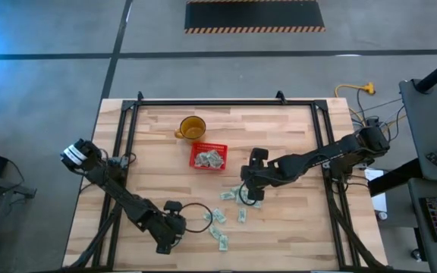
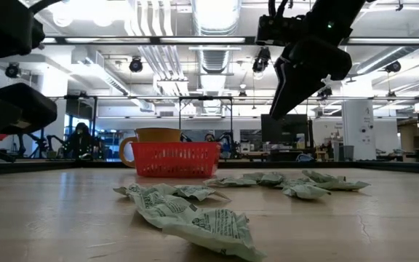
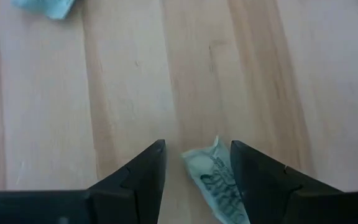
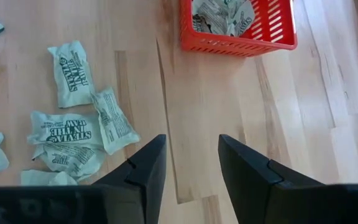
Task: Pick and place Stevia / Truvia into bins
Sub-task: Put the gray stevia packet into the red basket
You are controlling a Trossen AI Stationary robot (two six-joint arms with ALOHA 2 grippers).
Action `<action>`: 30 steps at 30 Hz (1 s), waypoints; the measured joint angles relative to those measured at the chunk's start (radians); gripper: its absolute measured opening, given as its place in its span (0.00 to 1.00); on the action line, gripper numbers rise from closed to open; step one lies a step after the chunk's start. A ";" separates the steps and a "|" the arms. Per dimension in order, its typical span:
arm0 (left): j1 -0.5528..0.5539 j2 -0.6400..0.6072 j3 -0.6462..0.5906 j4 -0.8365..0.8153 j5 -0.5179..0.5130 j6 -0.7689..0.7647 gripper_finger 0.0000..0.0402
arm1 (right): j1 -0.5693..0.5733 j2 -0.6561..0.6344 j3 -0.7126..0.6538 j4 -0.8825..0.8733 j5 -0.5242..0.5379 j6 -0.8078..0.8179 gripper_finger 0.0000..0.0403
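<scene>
On the pale butcher-block wooden table (image 1: 294, 136), seen from above, the small square red plastic basket with mesh-like sides (image 1: 208, 157) sat left of centre, already holding several sachets, with the amber-yellow translucent cup with a handle (image 1: 191, 127) just beyond it on the far side. The loose pale green and white paper Stevia sachets (image 1: 230, 211) lay scattered nearer the front edge. The right gripper (image 1: 250, 191) hung over the right end of that scatter, presumably placed there to choose its next packet; the left gripper (image 1: 174, 228) was low near the front edge, just left of the scatter.

From table height, the crinkled, puffy sachets (image 2: 195, 218) lay flat in the foreground, the basket (image 2: 176, 159) and cup (image 2: 151, 137) stood behind, and the right gripper (image 2: 288, 91) was raised clear of the wood.

Through the left wrist camera, the left gripper (image 3: 197, 168) stood released, its dark fingers (image 3: 148, 171) parted around one creased printed sachet (image 3: 219, 183); whether they touched it was hard to tell.

Through the right wrist camera, the right gripper (image 4: 191, 165) was spread and empty over bare wood, the basket (image 4: 238, 40) ahead and sachets (image 4: 73, 134) to one side.
</scene>
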 joint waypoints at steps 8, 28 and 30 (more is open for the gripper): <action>0.001 0.002 -0.001 -0.003 0.009 0.000 0.29 | 0.000 0.000 0.000 0.000 0.000 0.002 0.34; -0.001 -0.037 0.044 -0.064 -0.177 0.287 0.00 | 0.000 0.000 0.000 0.000 0.001 -0.002 0.31; -0.001 -0.052 0.055 -0.064 -0.255 0.333 0.00 | 0.000 0.000 0.000 0.001 0.001 -0.002 0.31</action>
